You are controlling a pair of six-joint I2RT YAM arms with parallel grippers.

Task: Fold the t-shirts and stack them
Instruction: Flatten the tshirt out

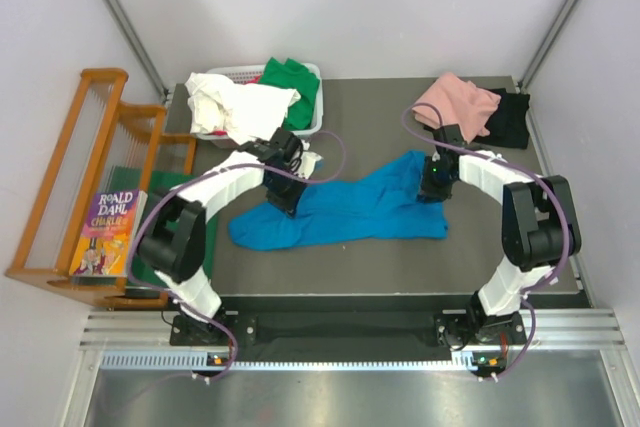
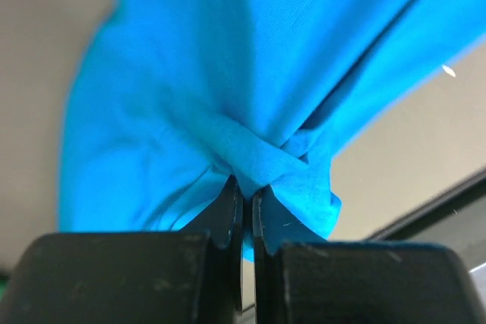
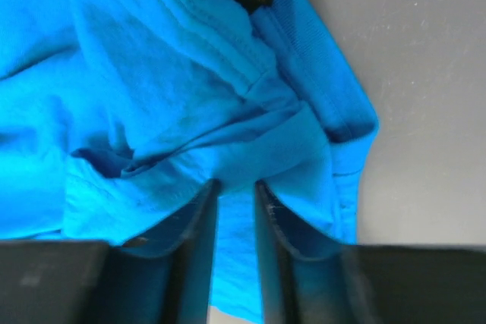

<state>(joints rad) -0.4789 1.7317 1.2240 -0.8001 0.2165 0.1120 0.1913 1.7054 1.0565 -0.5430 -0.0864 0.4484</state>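
Five t-shirts: the blue t-shirt [image 1: 340, 209] across the middle of the grey table [image 1: 400, 267], pink t-shirt [image 1: 458, 102] and black t-shirt [image 1: 510, 117] at its far right corner, white t-shirt [image 1: 235, 107] and green t-shirt [image 1: 292, 77] in one basket [image 1: 306, 127] at the far left corner. The left gripper [image 2: 244, 210] pinches the blue cloth and the right gripper is closing on it. White walls stand around.

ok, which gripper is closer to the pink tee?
Right. The right gripper sits just on the near side of the pink tee, closing on the blue tee. The left gripper is far off to its left, shut on the blue tee's other end.
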